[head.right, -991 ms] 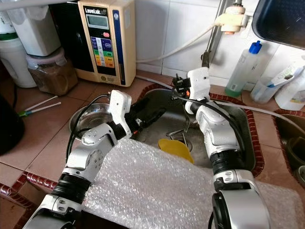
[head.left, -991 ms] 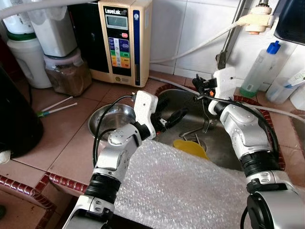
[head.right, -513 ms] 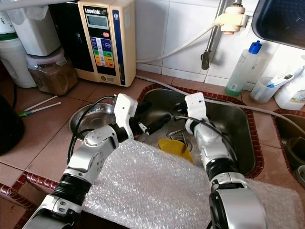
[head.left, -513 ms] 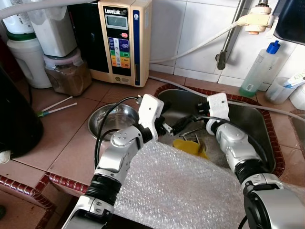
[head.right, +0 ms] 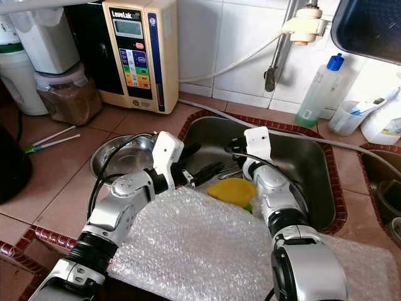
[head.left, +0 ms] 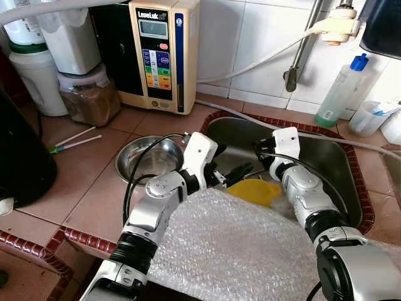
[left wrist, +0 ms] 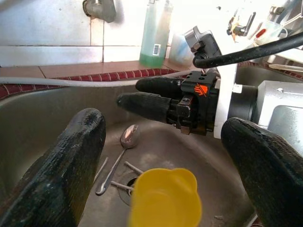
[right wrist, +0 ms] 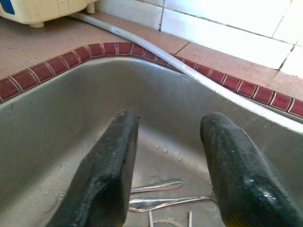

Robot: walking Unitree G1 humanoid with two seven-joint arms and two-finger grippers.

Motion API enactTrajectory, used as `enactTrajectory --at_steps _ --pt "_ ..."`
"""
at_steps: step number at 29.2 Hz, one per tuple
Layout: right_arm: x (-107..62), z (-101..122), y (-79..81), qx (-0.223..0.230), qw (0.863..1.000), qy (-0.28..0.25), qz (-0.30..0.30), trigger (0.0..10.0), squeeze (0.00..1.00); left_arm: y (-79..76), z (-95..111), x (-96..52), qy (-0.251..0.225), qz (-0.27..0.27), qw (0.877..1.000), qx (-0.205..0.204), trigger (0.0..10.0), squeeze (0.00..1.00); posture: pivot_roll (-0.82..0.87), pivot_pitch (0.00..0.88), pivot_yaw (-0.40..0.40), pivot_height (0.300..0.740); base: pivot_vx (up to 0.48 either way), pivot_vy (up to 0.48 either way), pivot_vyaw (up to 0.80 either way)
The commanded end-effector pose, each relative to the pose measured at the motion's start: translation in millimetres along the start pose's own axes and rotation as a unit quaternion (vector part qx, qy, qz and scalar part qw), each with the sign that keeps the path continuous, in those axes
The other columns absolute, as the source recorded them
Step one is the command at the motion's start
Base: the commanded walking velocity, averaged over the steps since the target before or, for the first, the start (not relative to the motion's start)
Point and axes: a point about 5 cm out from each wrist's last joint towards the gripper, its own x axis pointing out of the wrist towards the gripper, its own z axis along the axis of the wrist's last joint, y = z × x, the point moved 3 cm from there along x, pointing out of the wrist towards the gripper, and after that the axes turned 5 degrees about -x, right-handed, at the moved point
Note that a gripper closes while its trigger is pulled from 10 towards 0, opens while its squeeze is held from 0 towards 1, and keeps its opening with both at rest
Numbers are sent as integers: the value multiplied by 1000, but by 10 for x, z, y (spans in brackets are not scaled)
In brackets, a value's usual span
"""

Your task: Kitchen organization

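Observation:
A yellow plastic cup (head.left: pixel 255 189) lies in the steel sink (head.left: pixel 329 160), over the drain and close to the bubble wrap's edge. My left gripper (head.left: pixel 243 169) reaches into the sink just left of the cup, open. In the left wrist view its fingers (left wrist: pixel 78 156) spread wide, with the cup (left wrist: pixel 163 201) low between them and untouched. My right gripper (head.left: pixel 260 148) is down in the sink behind the cup, pointing left; it is open and holds nothing. Spoons (right wrist: pixel 156 187) lie on the sink bottom below it.
A steel bowl (head.left: pixel 147 157) sits on the tiled counter left of the sink. Bubble wrap (head.left: pixel 238 251) covers the near counter edge. Behind stand a water ionizer (head.left: pixel 163 53), a jar (head.left: pixel 88 94), the tap (head.left: pixel 291 76), its hose (head.left: pixel 250 63) and a soap bottle (head.left: pixel 341 88).
My right gripper has come down from tap height into the sink. My left gripper has slid right, deeper into the sink. The yellow cup has shifted slightly and shows more fully.

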Motion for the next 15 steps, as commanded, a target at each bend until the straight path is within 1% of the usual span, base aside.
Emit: enactTrajectory --at_steps 1,15 --pt "17 50 -23 7 1000 -7 -6 10000 1000 -20 12 28 6 -6 1000 9 10000 1000 97 0 -13 740 0 0 0" --pt "17 50 -23 7 1000 -7 -6 10000 1000 -20 12 28 6 -6 1000 9 10000 1000 97 0 -13 740 0 0 0"
